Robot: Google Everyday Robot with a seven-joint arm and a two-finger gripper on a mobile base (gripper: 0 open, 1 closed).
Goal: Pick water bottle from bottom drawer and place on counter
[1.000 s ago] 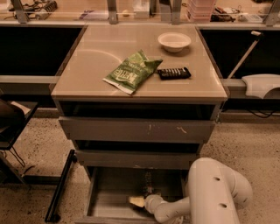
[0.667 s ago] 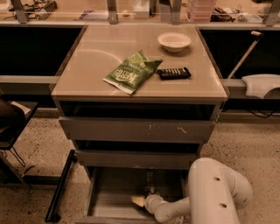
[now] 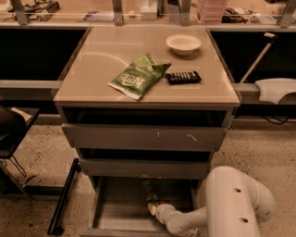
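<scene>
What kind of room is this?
Probably a robot lab or office workshop: a long cluttered workbench behind, a speckled hard floor, and the robot's gripper down in the bottom drawer.

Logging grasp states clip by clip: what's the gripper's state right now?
Gripper: state cannot be told; it is inside the bottom drawer, right by the water bottle.

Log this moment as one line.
pincer: in bottom drawer, by water bottle | counter: snack bag, remote, bowl | bottle not on counter
</scene>
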